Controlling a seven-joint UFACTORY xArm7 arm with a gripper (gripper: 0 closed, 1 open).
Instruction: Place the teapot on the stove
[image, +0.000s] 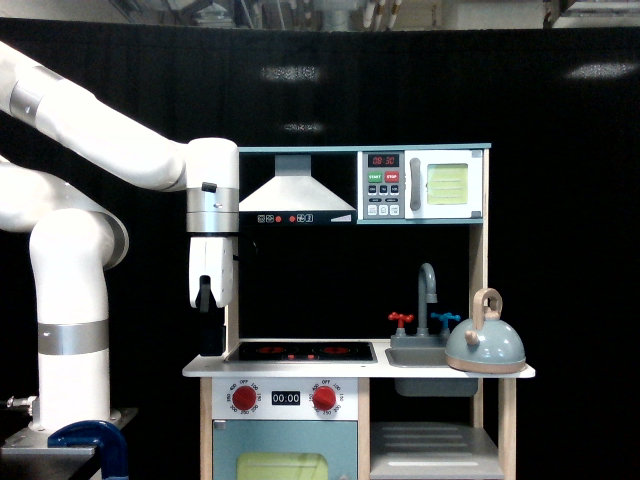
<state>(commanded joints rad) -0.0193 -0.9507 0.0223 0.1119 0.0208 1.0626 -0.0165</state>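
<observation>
Backdrop: black curtain behind a toy kitchen counter (205, 369).
Teapot: small pale blue-grey dome-shaped kettle (485, 347) with looped tan handle, at the counter's right end by the grey sink (418, 356).
Stove: flat black cooktop panel (300, 351) with red rings, bare, near the left edge.
Gripper: white arm's gripper (210, 301) hangs over the left edge, holding nothing; jaw width cannot be told.

The stove (300, 351) lies on the desk (205, 371) toward the exterior view's left, with the sink (418, 356) beside it on the right. The teapot (485, 345) stands at the desk's far right edge (just right of the sink). The hand (209, 325) hangs left of the stove.
</observation>
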